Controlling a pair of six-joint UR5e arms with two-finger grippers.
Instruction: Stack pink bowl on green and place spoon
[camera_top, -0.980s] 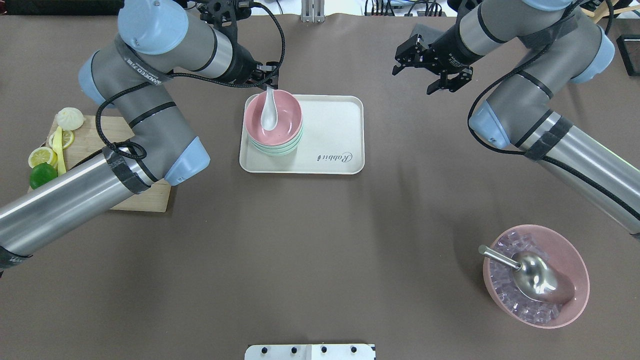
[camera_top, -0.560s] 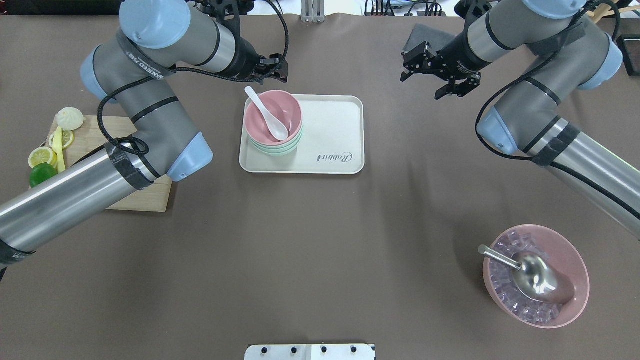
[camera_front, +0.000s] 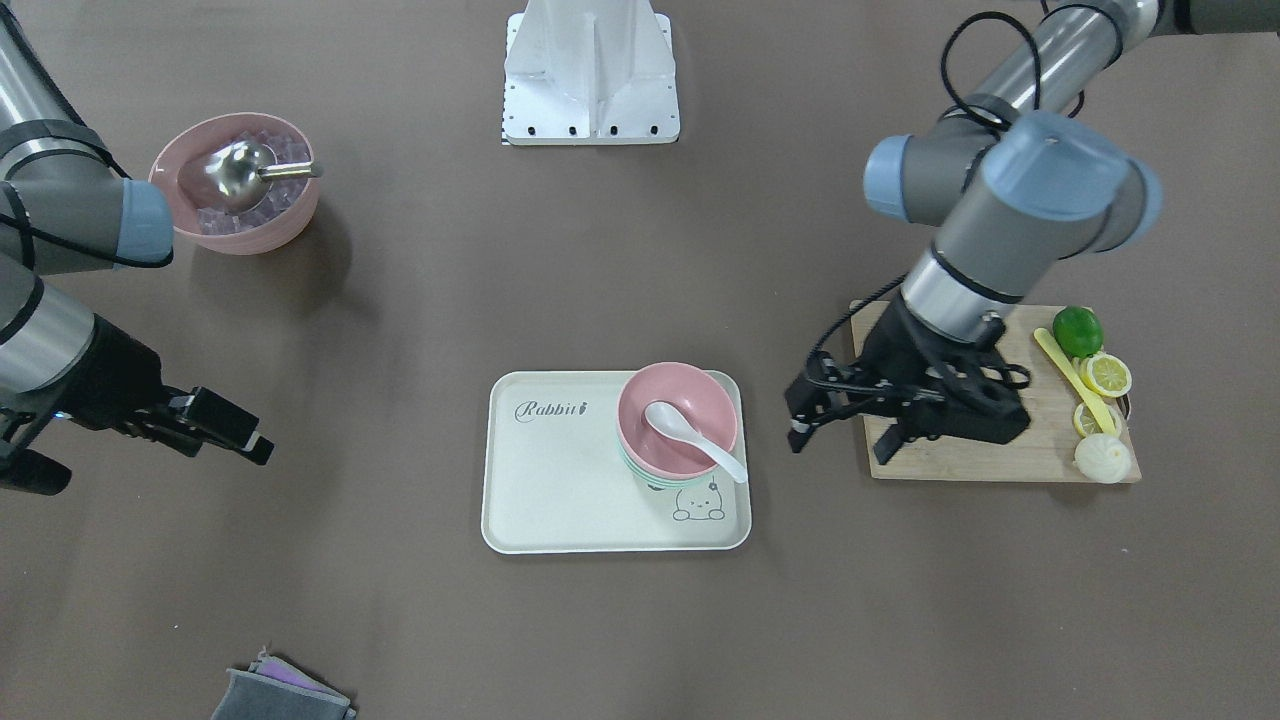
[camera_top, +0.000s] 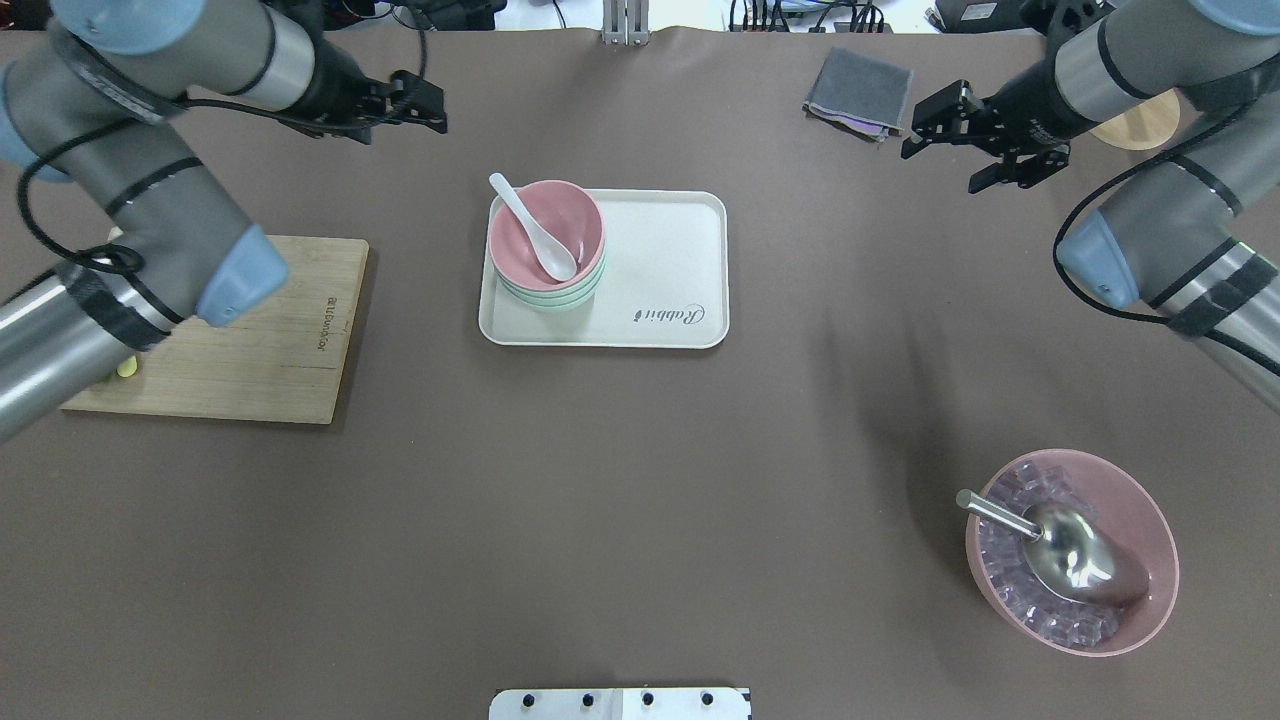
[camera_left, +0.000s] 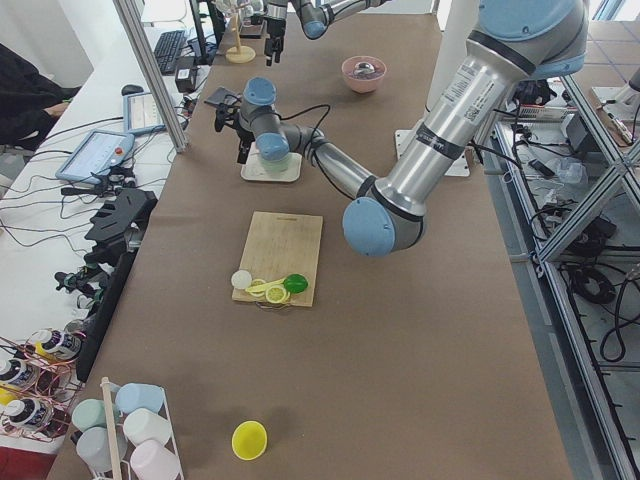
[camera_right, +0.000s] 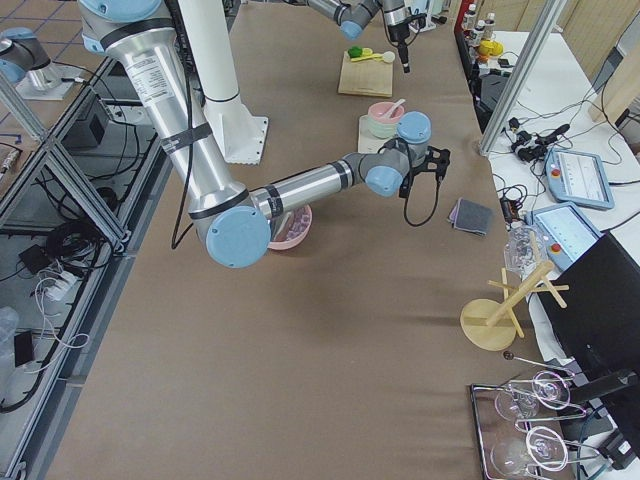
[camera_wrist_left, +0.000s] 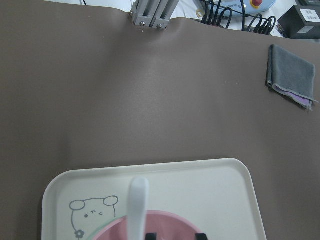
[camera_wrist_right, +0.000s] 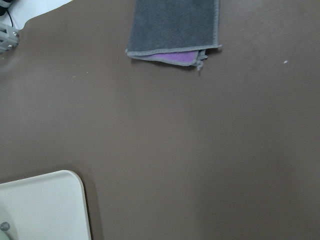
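Observation:
The pink bowl sits nested on top of the green bowls at the left end of a cream tray. The white spoon lies in the pink bowl, its handle over the rim. The front-facing view shows the same bowl, spoon and tray. My left gripper is open and empty, well left of the bowls; it also shows in the front-facing view. My right gripper is open and empty, far right of the tray. The left wrist view shows the spoon handle.
A wooden cutting board with lime, lemon slices, a bun and a yellow utensil lies at the left. A pink bowl of clear cubes with a steel scoop stands front right. A grey cloth lies at the back.
My left gripper let go of the spoon, which now lies in the pink bowl, and drew back to the left. My right gripper moved away to the right.

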